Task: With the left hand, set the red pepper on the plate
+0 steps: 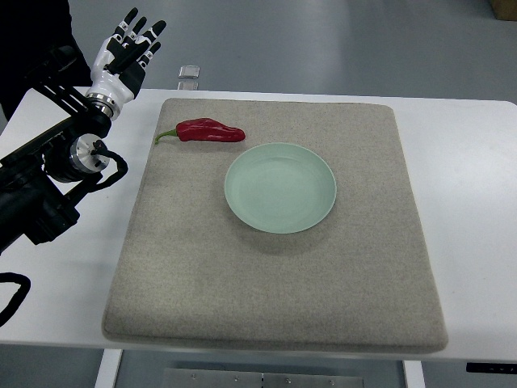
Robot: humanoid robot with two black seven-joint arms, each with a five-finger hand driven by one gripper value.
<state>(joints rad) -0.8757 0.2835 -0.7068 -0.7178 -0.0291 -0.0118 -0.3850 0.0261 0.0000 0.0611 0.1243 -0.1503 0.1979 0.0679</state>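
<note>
A red pepper (208,131) with a green stem lies on the grey mat (275,283), near its far left edge. Just to the right and nearer sits a pale green plate (279,187), with nothing on it. My left hand (129,50) is raised over the table's far left corner, up and to the left of the pepper and well apart from it. Its fingers are spread and hold nothing. The black left arm runs in from the left edge.
The mat lies on a white table (468,186). A small clear object (189,73) sits at the table's far edge, beyond the mat. Grey floor shows beyond the table.
</note>
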